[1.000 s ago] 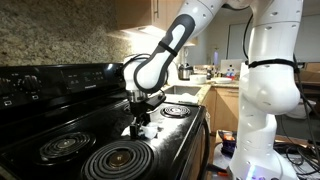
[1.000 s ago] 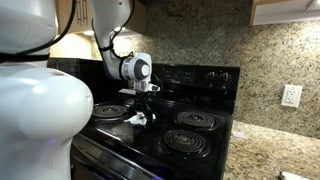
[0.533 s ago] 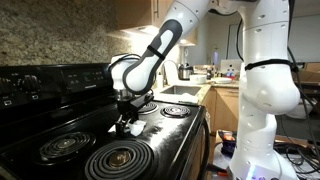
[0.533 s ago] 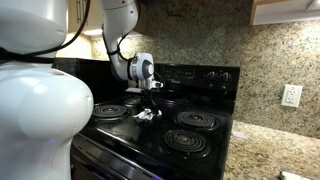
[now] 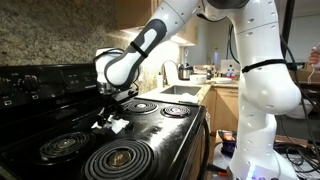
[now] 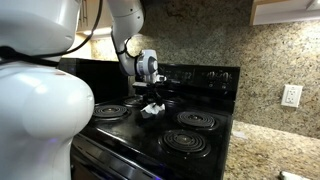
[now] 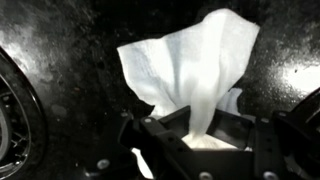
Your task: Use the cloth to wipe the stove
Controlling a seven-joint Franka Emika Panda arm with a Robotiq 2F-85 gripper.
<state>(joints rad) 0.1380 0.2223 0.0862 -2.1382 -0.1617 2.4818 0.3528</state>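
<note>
Wrist view, cloth [image 7: 190, 70] pinched in clamped gripper [image 7: 200, 132], fanning onto stove [image 7: 60, 40]

Arm [image 5: 150, 42]: glossy white rounded shells w/ black joint sections between. Base link [image 5: 265, 100], well back from the gripper [image 5: 108, 112]: fat white column w/ a thin black seam ring. Wrist [image 5: 113, 68], just above gripper: white drum w/ dark round cap. Gripper itself matt black, blocky. Wrist view: dark fingers [image 7: 165, 135], small round screw heads [image 7: 100, 163] near them.
</note>
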